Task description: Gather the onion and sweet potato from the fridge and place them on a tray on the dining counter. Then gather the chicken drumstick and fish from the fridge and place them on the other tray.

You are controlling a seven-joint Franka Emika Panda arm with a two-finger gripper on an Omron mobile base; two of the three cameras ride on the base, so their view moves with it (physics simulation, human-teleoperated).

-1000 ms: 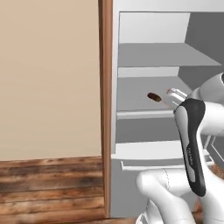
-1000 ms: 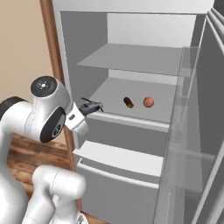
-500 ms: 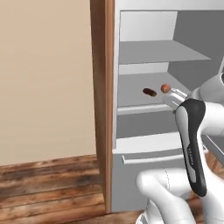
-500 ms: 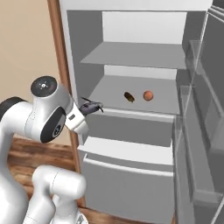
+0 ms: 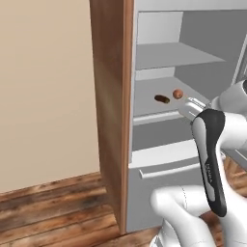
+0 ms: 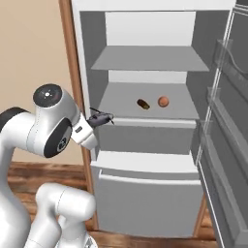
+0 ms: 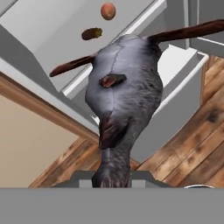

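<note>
My gripper [image 6: 100, 117] is shut on the fish [image 7: 124, 87], a grey body with dark brown fins that hangs head-away in the hand view. The fish [image 6: 103, 116] juts from the hand just in front of the fridge's [image 6: 145, 164] middle shelf. In the left base view the gripper [image 5: 189, 107] sits right of the shelf front. The onion [image 6: 163, 101] and the sweet potato [image 6: 143, 103] lie side by side on that grey shelf, apart from the hand. The onion [image 5: 177, 93] and sweet potato [image 5: 162, 99] rest behind the gripper, and in the hand view the onion [image 7: 108, 11] and sweet potato [image 7: 91, 33] lie beyond the fish.
The fridge door [image 6: 227, 121] stands open at the right with its clear bins. A wood-brown frame [image 5: 112, 111] and a beige wall [image 5: 43, 91] lie left of the fridge. A closed lower drawer [image 6: 150, 193] sits under the shelf. Wooden floor [image 5: 53, 217] runs below.
The whole picture has shifted: the base has drawn back from the fridge, so more of its lower drawer shows. The gripper stays shut on the fish. Onion and sweet potato rest unmoved on the shelf.
</note>
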